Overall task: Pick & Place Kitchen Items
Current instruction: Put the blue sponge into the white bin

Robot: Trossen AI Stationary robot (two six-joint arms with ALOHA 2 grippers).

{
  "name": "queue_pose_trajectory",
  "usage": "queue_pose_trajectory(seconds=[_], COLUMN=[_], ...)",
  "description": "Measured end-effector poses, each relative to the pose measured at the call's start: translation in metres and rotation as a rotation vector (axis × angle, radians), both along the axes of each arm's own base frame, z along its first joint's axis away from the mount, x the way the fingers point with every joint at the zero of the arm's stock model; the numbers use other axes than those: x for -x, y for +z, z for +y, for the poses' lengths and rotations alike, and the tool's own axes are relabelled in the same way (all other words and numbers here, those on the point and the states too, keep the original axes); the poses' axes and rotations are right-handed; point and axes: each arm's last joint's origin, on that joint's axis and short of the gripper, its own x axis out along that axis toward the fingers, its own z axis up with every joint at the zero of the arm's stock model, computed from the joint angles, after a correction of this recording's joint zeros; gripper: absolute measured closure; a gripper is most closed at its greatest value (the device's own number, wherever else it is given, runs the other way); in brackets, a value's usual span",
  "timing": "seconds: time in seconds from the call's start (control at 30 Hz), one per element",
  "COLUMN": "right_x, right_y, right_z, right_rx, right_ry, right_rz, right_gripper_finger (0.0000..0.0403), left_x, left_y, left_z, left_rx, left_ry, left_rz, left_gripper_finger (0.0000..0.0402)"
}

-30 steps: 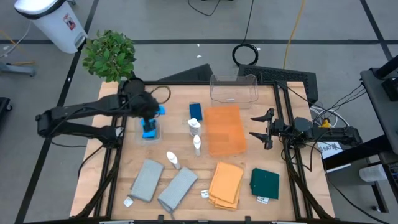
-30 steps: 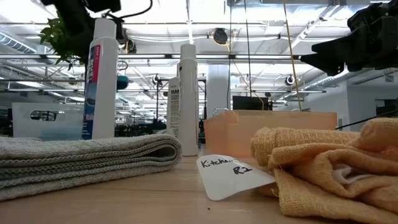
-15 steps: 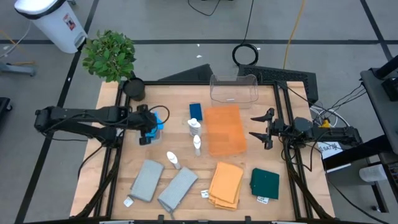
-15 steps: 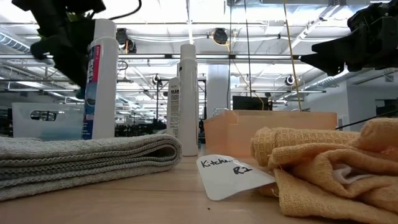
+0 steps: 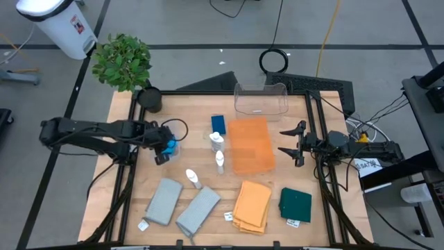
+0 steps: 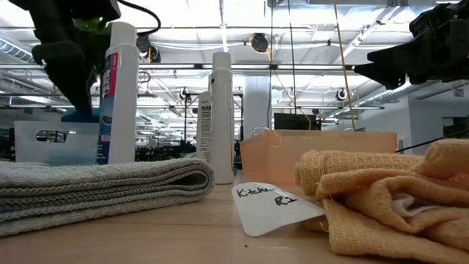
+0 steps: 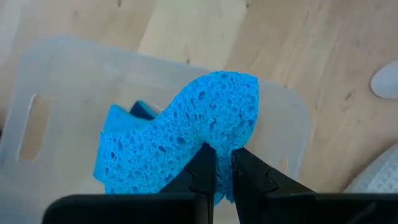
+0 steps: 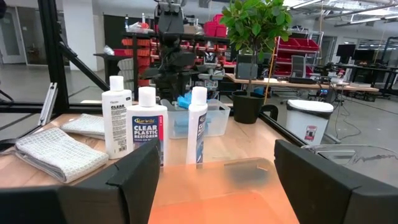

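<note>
My left gripper (image 5: pixel 165 148) is shut on a bright blue sponge (image 7: pixel 186 124) just above a small clear bin (image 7: pixel 56 81) at the table's left; in the low view the sponge (image 6: pixel 80 116) shows below the fingers. A darker blue sponge (image 5: pixel 218 123) lies flat near the middle. Three white bottles (image 5: pixel 216 142) (image 5: pixel 220 161) (image 5: pixel 192 178) stand beside the orange tray (image 5: pixel 250 144). Two grey cloths (image 5: pixel 164 201) (image 5: pixel 199 210), an orange cloth (image 5: pixel 252 205) and a dark green cloth (image 5: pixel 296 205) lie folded along the near edge. My right gripper (image 5: pixel 293 142) is open and empty at the table's right. My left gripper pinches the sponge's near edge (image 7: pixel 219 142) between its two fingers (image 7: pixel 202 168), coming from above and slanting down. The sponge is squeezed in at the pinch and bows outward. It hangs over the clear bin; whether it touches the bin I cannot tell.
A larger clear bin (image 5: pixel 261 98) stands at the far edge behind the tray. A potted plant (image 5: pixel 123 62) and a black pot (image 5: pixel 149 98) stand at the far left corner. A paper tag (image 6: pixel 267 207) lies by the orange cloth.
My left gripper has carried the bright blue sponge toward the table's near edge and downward, from beyond the small clear bin to just over it. It has stayed shut on the sponge.
</note>
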Motion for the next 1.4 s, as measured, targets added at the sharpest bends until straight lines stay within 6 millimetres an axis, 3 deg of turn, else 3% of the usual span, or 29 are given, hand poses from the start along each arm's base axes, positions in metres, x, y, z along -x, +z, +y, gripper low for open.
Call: queue_pose_trajectory(seconds=[0.13,0.37,0.6,0.97,1.17,1.4], right_x=[0.0,0.0,0.0,0.0,0.0,0.0], right_y=[0.0,0.0,0.0,0.0,0.0,0.0], right_z=[0.0,0.0,0.0,0.0,0.0,0.0], right_rx=[0.0,0.0,0.0,0.0,0.0,0.0], right_ry=[0.0,0.0,0.0,0.0,0.0,0.0], right_rz=[0.0,0.0,0.0,0.0,0.0,0.0], right_gripper_finger=[0.0124,0.0124,0.0124,0.0124,0.0124,0.0124], left_x=[-0.005,-0.022,-0.03,-0.033,-0.035,-0.033], left_y=[-0.006,-0.029,-0.048,-0.045,-0.04,-0.033], left_z=[-0.002,0.0,0.011,0.012,0.012,0.011], left_rx=[0.019,0.063,0.038,0.035,0.041,0.08], left_ry=[0.035,0.264,0.584,0.441,0.41,0.386], left_rz=[0.034,0.142,0.188,0.199,0.143,0.1], left_gripper_finger=[0.0366,0.0361,0.0295,0.0161,0.0129,0.0119])
